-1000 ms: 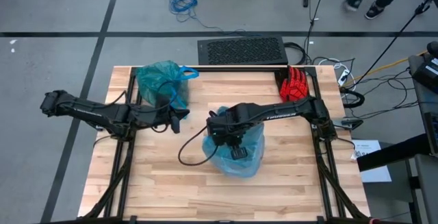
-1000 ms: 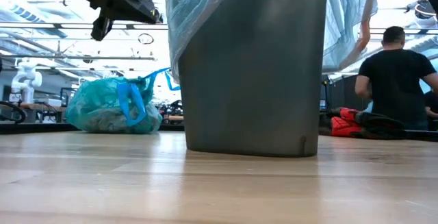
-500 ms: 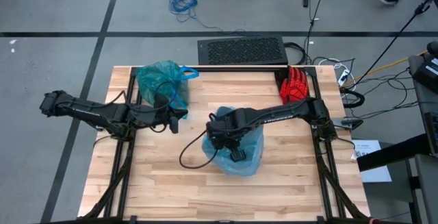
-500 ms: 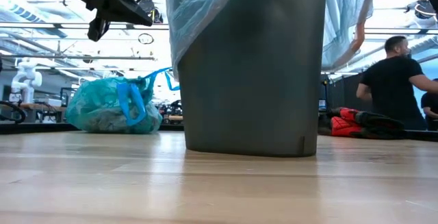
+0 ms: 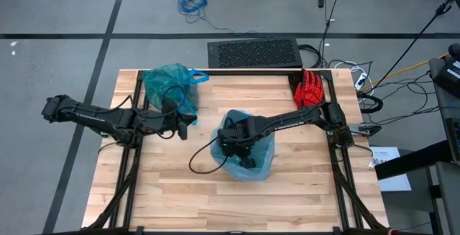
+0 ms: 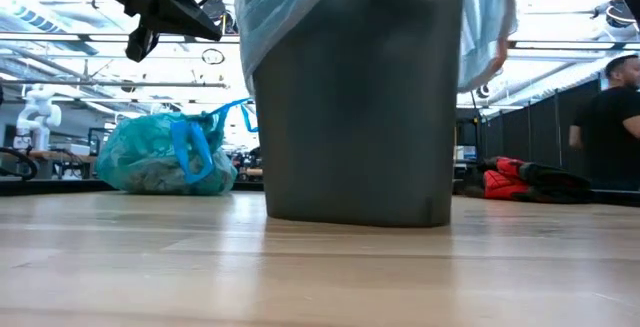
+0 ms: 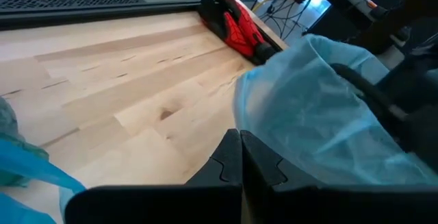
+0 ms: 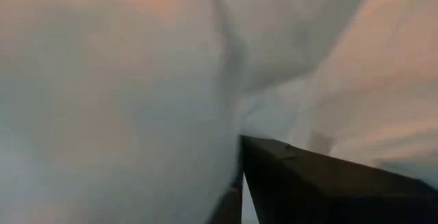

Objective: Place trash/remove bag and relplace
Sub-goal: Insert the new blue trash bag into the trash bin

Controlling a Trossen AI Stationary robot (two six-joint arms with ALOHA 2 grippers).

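pale wood makes up the surface [image 5: 172,185], and the bin [image 6: 355,107] standing near its middle serves as the landmark. from the low view the bin is a tall grey container, upright, with a sky-blue plastic bag [image 5: 262,164] draped over its rim and hanging partway down its sides.

the bag [image 5: 167,84], teal-green with blue handle loops, sits bunched and full on the surface well apart from the bin, toward the far left corner; its contents cannot be made out.

the left arm reaches in from the left, and the left claw [image 5: 184,129] hangs above the surface between the teal-green bag and the bin, touching neither. its fingers [image 7: 239,166] are pressed together with nothing between them.

the right arm stretches in from the right edge, and the right claw [image 5: 244,159] is down inside the bin's mouth, wrapped in the sky-blue plastic; it is pinched shut.

a red glove [image 5: 309,90] lies beyond the bin, at the far right edge.
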